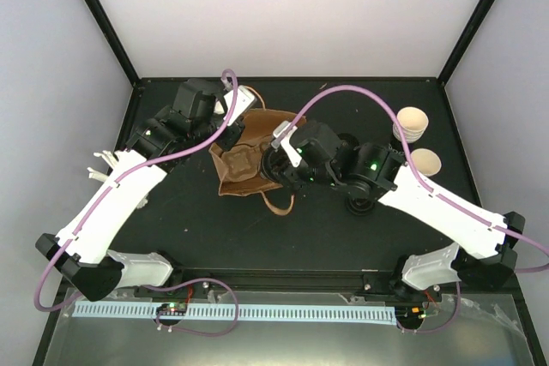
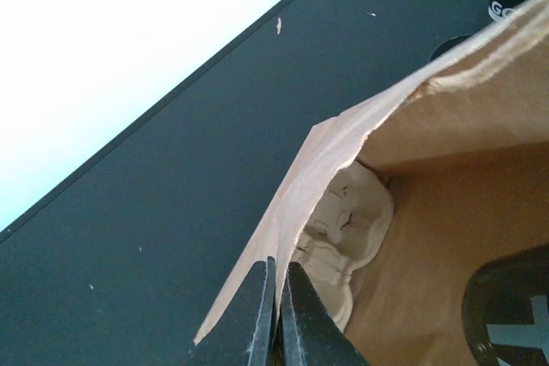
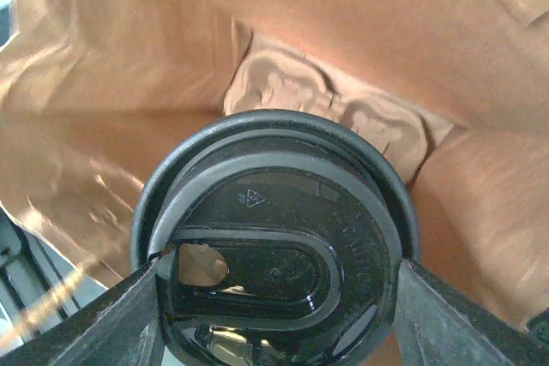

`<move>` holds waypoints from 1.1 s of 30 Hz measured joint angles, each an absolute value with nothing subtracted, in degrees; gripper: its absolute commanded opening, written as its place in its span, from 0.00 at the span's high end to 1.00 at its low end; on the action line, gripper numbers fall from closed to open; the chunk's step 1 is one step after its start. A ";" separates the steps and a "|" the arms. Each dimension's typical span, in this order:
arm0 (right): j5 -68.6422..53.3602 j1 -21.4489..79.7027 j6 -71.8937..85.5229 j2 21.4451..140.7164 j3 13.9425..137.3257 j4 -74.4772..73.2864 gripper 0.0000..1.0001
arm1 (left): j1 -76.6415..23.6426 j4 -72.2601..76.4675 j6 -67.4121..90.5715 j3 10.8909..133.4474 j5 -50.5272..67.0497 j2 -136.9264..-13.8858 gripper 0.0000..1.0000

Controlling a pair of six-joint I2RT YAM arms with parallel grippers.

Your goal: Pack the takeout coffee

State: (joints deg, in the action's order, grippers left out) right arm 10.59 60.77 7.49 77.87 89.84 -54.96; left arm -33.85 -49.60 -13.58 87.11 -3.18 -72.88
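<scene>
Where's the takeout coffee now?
Centre of the right wrist view: the takeout coffee sits in the right gripper, jaws either side, inside the paper bag, pulp tray just beyond.

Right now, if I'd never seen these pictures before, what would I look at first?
Probably the big black lid of the takeout coffee. It fills the right wrist view while the right gripper holds it by its sides inside the brown paper bag. Next comes the left gripper, pinching the bag's rim at mid-table to hold it open, with a pulp cup carrier deep inside.
</scene>
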 measured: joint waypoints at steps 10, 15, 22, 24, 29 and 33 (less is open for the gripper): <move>12.71 68.84 10.52 77.45 79.88 -55.16 0.35 | -34.35 -49.10 -14.44 83.92 3.77 -71.61 0.98; 16.51 72.51 12.16 77.45 76.66 -53.30 0.35 | -35.81 -48.12 -13.69 79.68 7.33 -68.47 0.98; 23.03 73.56 12.47 76.29 72.03 -47.46 0.36 | -38.28 -48.16 -11.46 77.47 9.67 -65.45 0.98; 24.38 73.97 11.70 75.16 70.43 -44.75 0.36 | -38.85 -48.14 -10.76 77.47 10.44 -65.14 0.98; 26.74 75.70 9.15 72.60 66.17 -36.84 0.38 | -39.92 -48.12 -9.23 77.47 11.46 -64.93 0.98; 27.83 76.23 8.38 72.60 63.81 -33.69 0.38 | -40.73 -48.12 -8.51 77.47 11.81 -64.86 0.98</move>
